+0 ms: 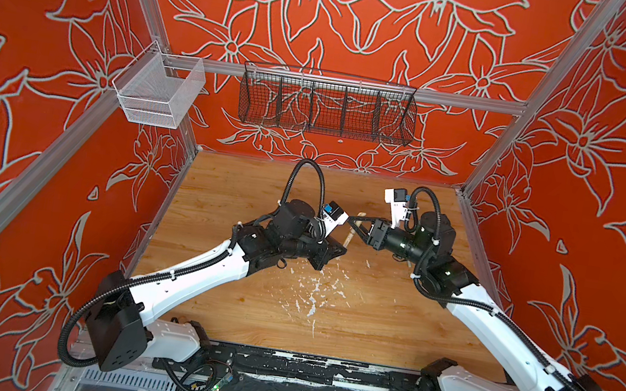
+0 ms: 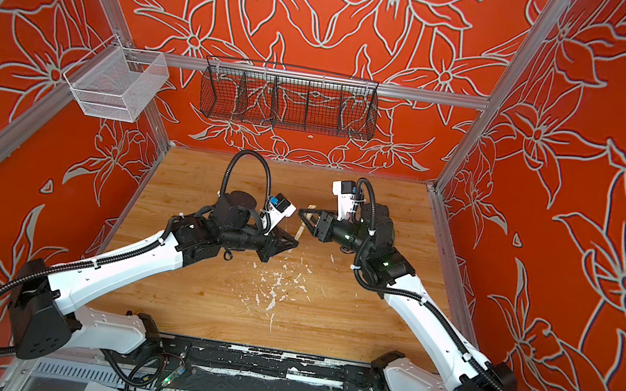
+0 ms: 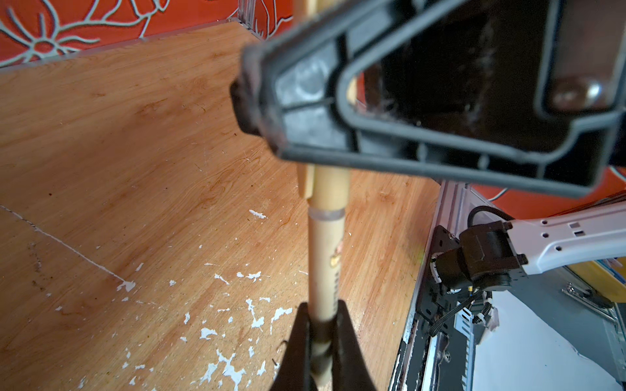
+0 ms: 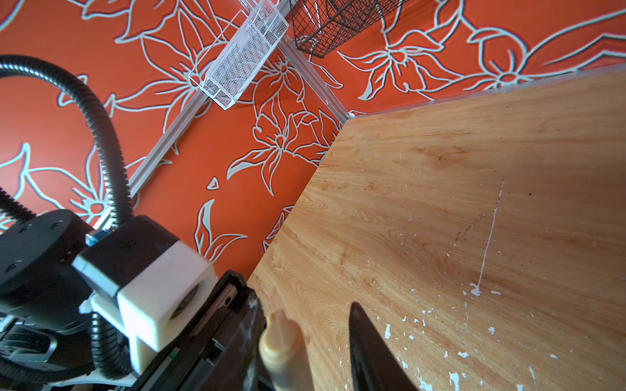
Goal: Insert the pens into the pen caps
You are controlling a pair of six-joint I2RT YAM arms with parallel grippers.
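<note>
Tan pen [image 1: 349,237] between left gripper [image 1: 341,252] and right gripper [image 1: 353,224] above wooden table [image 1: 228,297]

Open tabletop [image 1: 366,330] front & sides; black basket [image 1: 326,110] on back wall.

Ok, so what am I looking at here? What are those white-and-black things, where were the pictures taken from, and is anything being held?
Those are one robot's left arm and right arm, each ending in a claw. The two wide pictures come from one two-eyed camera overhead; the two close-ups come from cameras on the arms' wrists. The left claw is shut on a tan pen, held above the wooden table. Its cap seems already on, and the right claw stands open around it. White flecks lie on the table.
</note>
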